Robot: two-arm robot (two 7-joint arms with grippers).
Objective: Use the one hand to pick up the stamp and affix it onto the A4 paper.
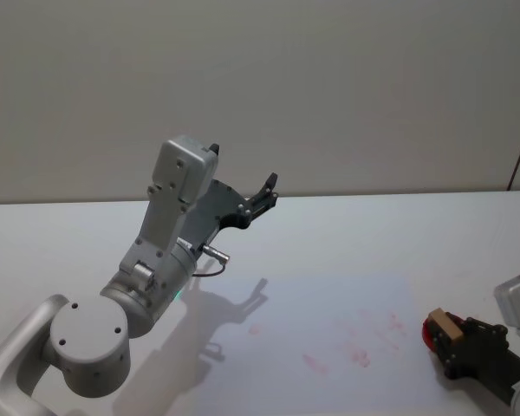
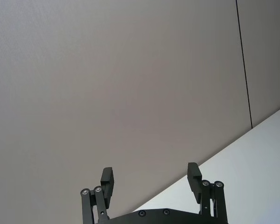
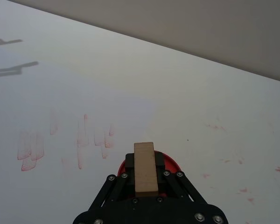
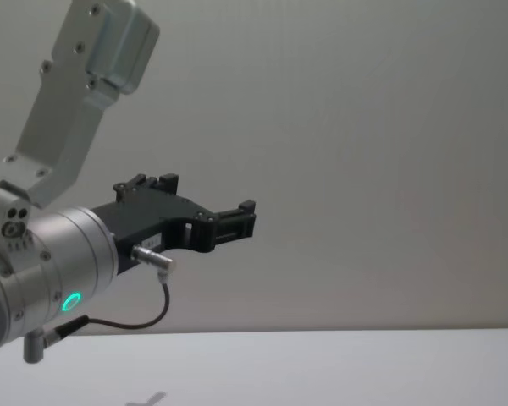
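My right gripper (image 1: 447,336) is at the table's near right, shut on the stamp (image 1: 445,326), a light tan wooden block. In the right wrist view the stamp (image 3: 145,168) sits between the black fingers (image 3: 164,166), with a red round part (image 3: 171,164) under it. The A4 paper (image 1: 329,316) lies flat in the middle of the white table, just left of the stamp, and bears several faint red prints (image 3: 84,140). I cannot tell whether the stamp touches the surface. My left gripper (image 1: 264,195) is raised high over the table's far left, open and empty (image 2: 151,175).
The left arm (image 1: 156,260) leans over the table's left side and casts a shadow on the paper's left edge. A plain grey wall (image 4: 364,127) stands behind the table. A few small red specks (image 3: 242,189) mark the bare table to the right of the paper.
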